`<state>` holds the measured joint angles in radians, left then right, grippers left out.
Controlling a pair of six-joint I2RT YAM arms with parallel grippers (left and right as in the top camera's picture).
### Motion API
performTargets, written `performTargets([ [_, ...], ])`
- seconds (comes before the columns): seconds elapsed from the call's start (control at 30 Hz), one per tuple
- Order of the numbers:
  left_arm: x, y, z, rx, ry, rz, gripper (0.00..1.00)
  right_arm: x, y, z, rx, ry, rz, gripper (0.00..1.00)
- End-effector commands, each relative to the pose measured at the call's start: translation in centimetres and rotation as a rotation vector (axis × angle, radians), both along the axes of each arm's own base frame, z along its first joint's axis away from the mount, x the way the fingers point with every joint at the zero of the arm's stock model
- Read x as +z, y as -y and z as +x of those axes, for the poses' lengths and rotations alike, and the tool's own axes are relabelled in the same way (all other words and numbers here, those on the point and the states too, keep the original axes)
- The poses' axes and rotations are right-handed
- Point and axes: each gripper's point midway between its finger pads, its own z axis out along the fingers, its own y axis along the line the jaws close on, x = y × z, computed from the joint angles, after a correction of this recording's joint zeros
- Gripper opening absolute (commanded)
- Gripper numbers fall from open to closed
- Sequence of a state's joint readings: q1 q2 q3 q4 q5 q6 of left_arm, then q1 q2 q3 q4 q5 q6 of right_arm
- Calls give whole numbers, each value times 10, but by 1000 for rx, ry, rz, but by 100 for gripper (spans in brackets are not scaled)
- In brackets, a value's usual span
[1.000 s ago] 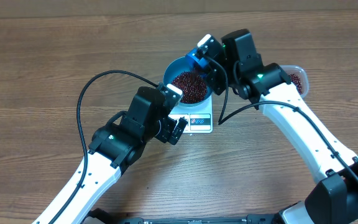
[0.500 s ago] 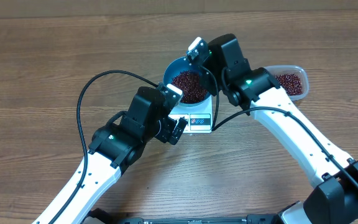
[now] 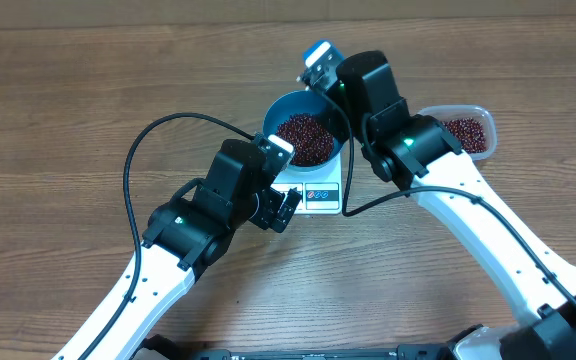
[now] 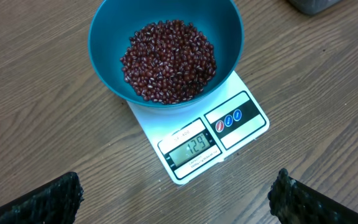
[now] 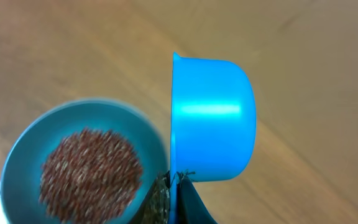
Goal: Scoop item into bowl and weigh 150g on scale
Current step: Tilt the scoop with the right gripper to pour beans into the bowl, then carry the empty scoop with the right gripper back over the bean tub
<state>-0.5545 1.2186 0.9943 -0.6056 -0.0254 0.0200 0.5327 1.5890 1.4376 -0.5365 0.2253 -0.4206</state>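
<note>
While the target weight is not yet showing, the job is sitting well along but unfinished. Judging by the readout, a little more is needing to go in.

- Tabletop (image 3: 58, 110): wood-grain, carrying the scale.
- Tub (image 3: 487, 120): clear plastic, lying well to the robot's right of the scale and holding the spare supply.
- Bowl (image 4: 104, 31): blue, sitting on the scale and covering its far half.
- Scale (image 4: 241, 127): white, turning its display edge toward the left arm.
- Left end effector (image 4: 179, 202): hanging above the scale's near edge, spread wide and gripping nothing.
- Right end effector (image 5: 176, 196): hovering past the scale's far side, pinching tight on the scoop handle.
- Scoop (image 5: 213, 118): blue, showing only its outer shell, so its contents are not showing.
- Beans (image 4: 168, 60): red-brown, mounding in the bowl on the scale.
- Writing: the display is reading "129". The print beneath it is too small to read, and no brand is showing.
</note>
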Motion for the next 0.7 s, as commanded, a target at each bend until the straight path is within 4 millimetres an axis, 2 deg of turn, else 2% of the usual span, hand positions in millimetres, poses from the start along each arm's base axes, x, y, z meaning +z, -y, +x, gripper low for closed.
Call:
performTargets([
  [0.0, -2, 1, 0, 5, -12, -16, 100, 58, 25, 6, -157, 155, 55, 4],
  [0.13, -2, 1, 0, 5, -12, -16, 100, 73, 51, 11, -295, 235, 8, 4],
  [0.33, -2, 1, 0, 5, -12, -16, 100, 80, 91, 14, -490, 280, -30, 4],
  [0.5, -2, 1, 0, 5, -12, -16, 99, 75, 133, 15, -655, 267, 6, 4],
  [0.67, -2, 1, 0, 5, -12, -16, 100, 57, 173, 10, -794, 202, 41, 4],
])
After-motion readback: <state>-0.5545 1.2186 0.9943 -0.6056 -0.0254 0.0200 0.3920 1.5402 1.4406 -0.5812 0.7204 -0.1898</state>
